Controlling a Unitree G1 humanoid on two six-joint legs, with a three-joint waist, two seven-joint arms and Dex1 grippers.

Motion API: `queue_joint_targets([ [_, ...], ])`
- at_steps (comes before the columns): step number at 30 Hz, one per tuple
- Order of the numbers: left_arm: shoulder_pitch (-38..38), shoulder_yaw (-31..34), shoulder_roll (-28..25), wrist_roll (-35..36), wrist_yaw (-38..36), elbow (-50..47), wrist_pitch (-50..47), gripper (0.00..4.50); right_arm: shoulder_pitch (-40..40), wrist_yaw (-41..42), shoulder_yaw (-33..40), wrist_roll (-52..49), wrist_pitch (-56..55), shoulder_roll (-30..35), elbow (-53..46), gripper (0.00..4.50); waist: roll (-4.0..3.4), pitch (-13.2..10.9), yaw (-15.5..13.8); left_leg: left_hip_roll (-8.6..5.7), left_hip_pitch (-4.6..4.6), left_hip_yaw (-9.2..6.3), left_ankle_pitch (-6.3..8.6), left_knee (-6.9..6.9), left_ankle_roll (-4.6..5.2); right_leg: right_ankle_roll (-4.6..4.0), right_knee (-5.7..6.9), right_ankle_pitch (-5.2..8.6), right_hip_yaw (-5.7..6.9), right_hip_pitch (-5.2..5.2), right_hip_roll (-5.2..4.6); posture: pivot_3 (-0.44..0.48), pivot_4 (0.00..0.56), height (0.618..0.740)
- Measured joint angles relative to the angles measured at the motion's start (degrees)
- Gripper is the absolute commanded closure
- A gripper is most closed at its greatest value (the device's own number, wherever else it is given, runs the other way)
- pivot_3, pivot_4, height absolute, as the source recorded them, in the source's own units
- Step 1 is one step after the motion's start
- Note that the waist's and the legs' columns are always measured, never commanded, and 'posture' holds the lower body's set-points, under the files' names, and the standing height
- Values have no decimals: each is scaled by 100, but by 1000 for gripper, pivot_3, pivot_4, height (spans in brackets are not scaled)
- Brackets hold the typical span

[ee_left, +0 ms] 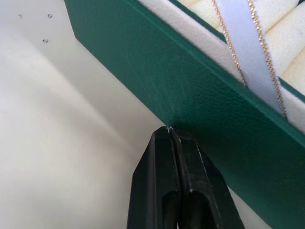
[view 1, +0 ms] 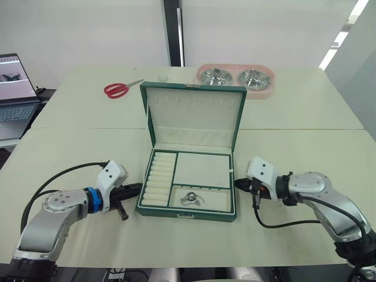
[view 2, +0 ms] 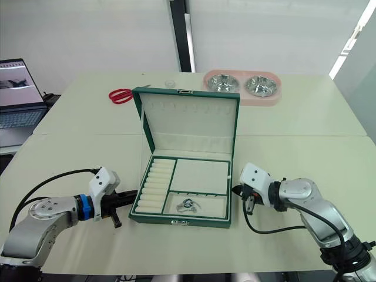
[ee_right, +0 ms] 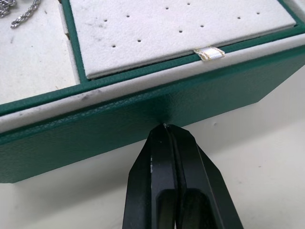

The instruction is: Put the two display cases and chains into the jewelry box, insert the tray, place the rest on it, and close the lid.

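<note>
Box [view 1: 187, 202] open mid-tabletop [view 1: 305, 147], tray [view 1: 191, 181] seated, chains [view 1: 190, 198] in its front compartment; my left gripper [view 1: 136, 189] and right gripper [view 1: 239, 184], jaws pressed together, flank it; uneven nudging could skew it.

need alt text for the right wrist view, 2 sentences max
The right gripper, its two black fingers shut, points tip-first at the dark green outer wall of the jewelry box on a pale table. Above the wall lies the cream tray, with small holes and a ribbon tab, and silver chains beside it.
</note>
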State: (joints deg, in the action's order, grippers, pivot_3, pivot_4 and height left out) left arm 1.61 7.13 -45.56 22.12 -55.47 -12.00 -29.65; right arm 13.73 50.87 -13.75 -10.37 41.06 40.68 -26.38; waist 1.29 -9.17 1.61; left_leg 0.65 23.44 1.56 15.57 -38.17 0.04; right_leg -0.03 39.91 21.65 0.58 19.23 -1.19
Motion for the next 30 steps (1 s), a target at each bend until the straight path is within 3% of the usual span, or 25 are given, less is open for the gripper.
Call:
queue_joint_targets([
  [16,51,42,-42,2,-28,-90,-70,4482,-54,-36,98,-11,138,-12,-47,4500,0,0,0,0,0,0,0,0,0,0,0,0,0,0,0,0,150,740],
  [22,296,261,-42,204,-193,-111,108,4482,-419,-90,287,-254,184,112,-241,4500,0,0,-1,0,0,0,0,0,0,0,-2,0,0,-2,0,0,150,740],
  [26,550,699,-25,436,-283,-165,273,4482,-615,-144,558,-272,116,245,-236,4500,0,0,2,0,-1,0,0,0,0,0,-2,0,0,-2,0,0,150,740],
  [30,1130,1547,101,1061,-732,-331,563,4482,-670,-268,817,-226,-212,327,-94,4500,1,0,33,3,-1,7,0,0,0,0,-4,0,-1,0,0,0,150,740],
])
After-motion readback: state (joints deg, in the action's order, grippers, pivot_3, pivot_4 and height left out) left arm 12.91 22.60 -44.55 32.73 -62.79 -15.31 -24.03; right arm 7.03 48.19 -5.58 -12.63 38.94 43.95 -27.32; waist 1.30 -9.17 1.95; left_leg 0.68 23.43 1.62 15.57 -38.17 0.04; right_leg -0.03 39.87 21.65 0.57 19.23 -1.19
